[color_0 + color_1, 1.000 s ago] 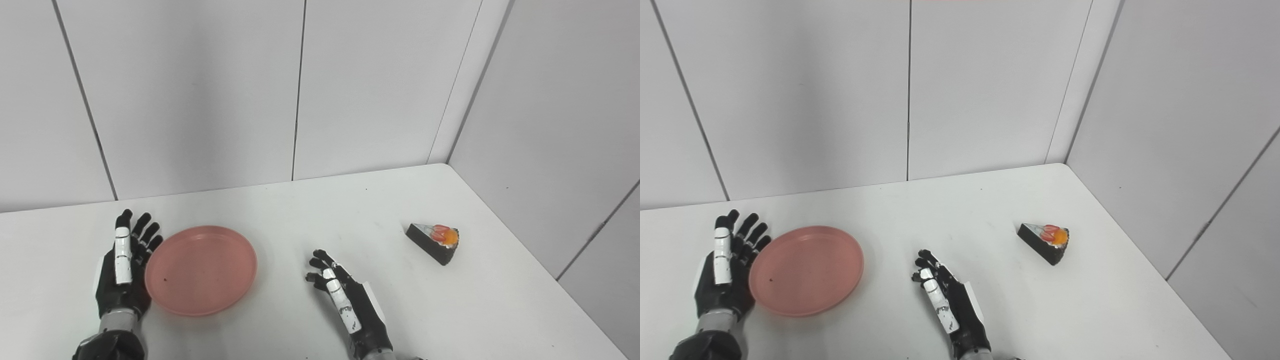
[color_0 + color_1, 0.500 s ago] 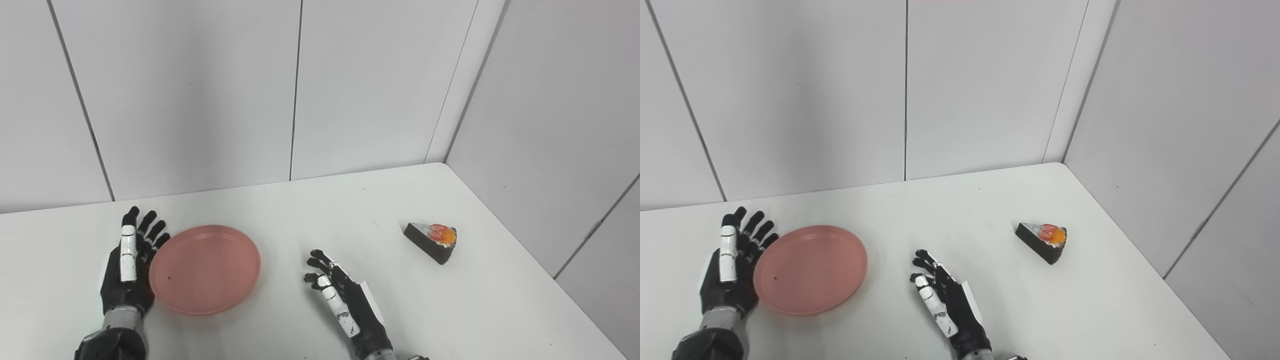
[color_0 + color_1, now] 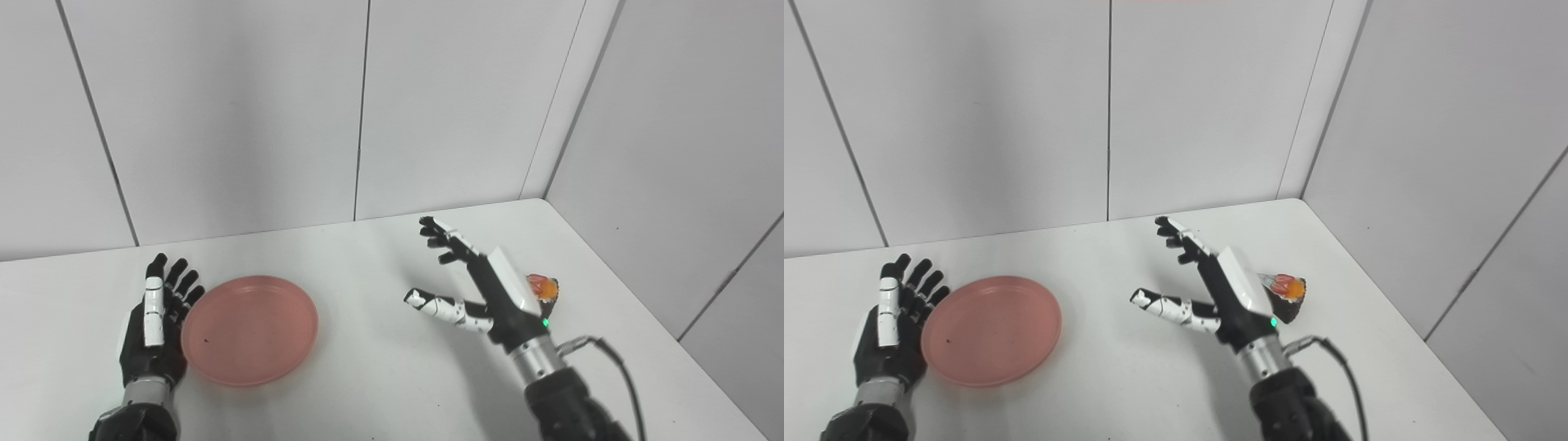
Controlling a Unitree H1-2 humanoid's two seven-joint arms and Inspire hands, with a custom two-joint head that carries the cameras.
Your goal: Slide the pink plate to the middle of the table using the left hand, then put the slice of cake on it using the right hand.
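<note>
Pink plate point(image 3: 250, 329) flat on the white worktop point(image 3: 367, 392), left of its middle. Left hand point(image 3: 153, 334) just left of the plate, at its rim, fingers spread, grasping nothing. Cake slice point(image 3: 1287, 295) well right of the plate, partly hidden by right hand point(image 3: 1222, 294), raised, fingers spread, empty.

A broad stretch of bare white table point(image 3: 367, 367) is left between the pink plate point(image 3: 250, 329) and the right hand point(image 3: 484, 288), so passage toward the middle is unobstructed. The plate's left rim is flanked by the left hand point(image 3: 153, 331), held flat with fingers apart, just beside or touching it. The slice of cake point(image 3: 1287, 293) is partly screened by the raised, spread right hand. Reach is bounded at the back and right by the wall panels point(image 3: 245, 110).
</note>
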